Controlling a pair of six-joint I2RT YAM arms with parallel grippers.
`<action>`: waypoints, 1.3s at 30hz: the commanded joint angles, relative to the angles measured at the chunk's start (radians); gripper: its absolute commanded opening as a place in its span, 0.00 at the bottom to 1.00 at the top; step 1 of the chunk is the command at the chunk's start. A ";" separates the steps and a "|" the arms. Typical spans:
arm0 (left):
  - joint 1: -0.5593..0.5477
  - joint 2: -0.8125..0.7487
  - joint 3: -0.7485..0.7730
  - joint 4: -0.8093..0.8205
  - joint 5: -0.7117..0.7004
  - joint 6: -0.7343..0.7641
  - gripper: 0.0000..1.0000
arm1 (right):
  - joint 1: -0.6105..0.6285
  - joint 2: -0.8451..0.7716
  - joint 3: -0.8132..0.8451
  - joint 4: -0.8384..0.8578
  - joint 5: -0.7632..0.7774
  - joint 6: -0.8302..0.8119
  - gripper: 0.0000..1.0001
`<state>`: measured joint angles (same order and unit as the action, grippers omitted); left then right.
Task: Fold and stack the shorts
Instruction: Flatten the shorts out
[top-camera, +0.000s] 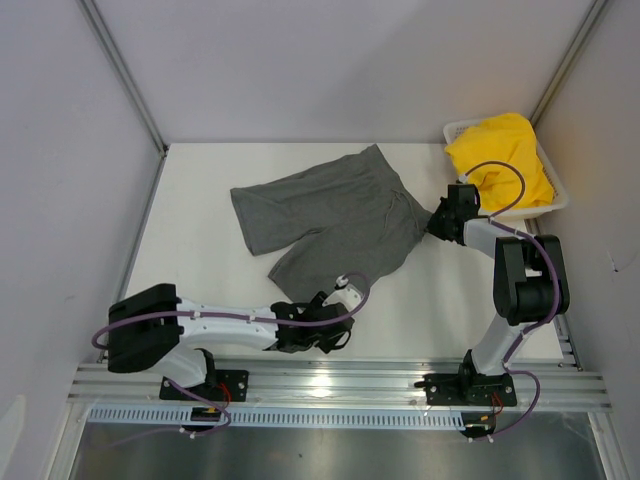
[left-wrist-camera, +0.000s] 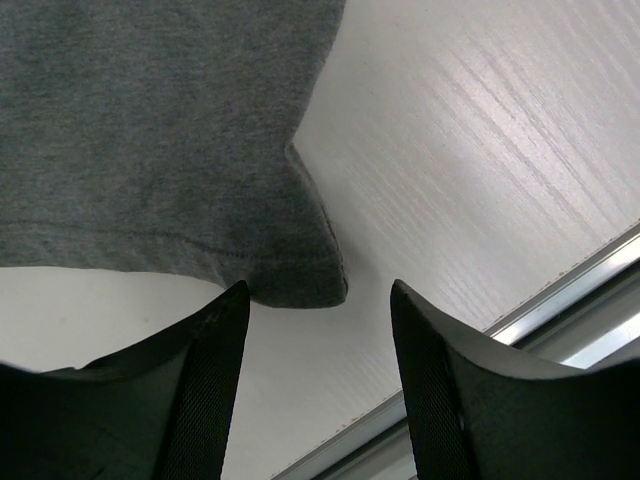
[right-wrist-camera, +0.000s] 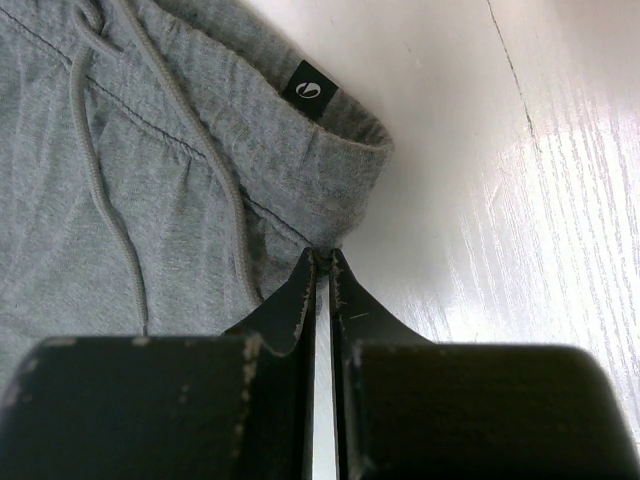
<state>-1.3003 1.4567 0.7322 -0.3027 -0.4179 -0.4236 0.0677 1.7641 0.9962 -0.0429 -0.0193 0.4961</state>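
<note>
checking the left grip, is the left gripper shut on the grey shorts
No, the left gripper stands wide open, and the grey shorts have their hem corner lying unpinched on the table.

The left arm (top-camera: 230, 322) is stretching low along the near edge of the tabletop (top-camera: 200, 270), elbow sharply bent, and the left hand (left-wrist-camera: 320, 290) is holding its two fingers spread wide apart. The right arm (top-camera: 525, 285) is rising from its base, folding at the elbow and reaching forward, and the right hand (right-wrist-camera: 322, 258) is pressing its fingers together on the waistband of the dark grey shorts (top-camera: 330, 215).
</note>
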 joint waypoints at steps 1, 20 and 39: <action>-0.016 0.027 0.021 0.030 0.007 0.023 0.61 | -0.006 0.014 0.010 0.005 -0.001 -0.014 0.00; -0.128 0.027 0.019 -0.205 -0.004 -0.053 0.00 | -0.012 0.046 0.091 -0.086 -0.005 -0.037 0.21; -0.149 -0.009 0.016 -0.204 0.010 -0.073 0.00 | -0.058 0.069 0.027 0.031 -0.185 0.027 0.40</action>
<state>-1.4406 1.4658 0.7353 -0.4931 -0.4232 -0.4808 0.0124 1.8141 1.0389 -0.0647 -0.1516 0.5022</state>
